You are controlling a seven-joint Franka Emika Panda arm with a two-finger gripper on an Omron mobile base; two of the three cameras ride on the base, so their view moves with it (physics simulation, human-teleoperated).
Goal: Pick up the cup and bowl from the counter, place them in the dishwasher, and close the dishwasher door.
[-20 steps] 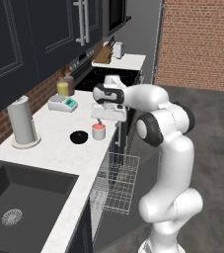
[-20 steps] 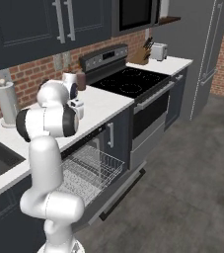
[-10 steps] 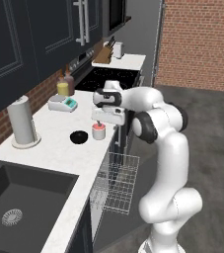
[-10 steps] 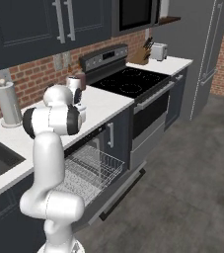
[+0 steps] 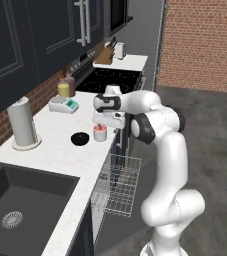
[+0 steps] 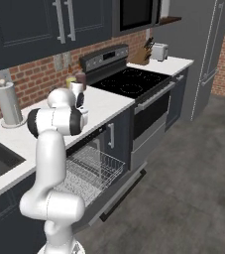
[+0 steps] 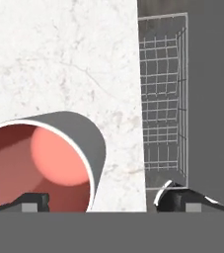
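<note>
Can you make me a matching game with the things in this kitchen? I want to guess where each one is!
Things:
1. small whitish cup with red inside
2. shallow round black bowl
3. tall white paper-towel roll
4. silver wire rack

Places:
A. pulled out below the counter edge
B. near the sink, by the brick wall
C. right under the robot's open tool
D. on the counter, beside the cup

Pairs: 1-C, 2-D, 3-B, 4-A
</note>
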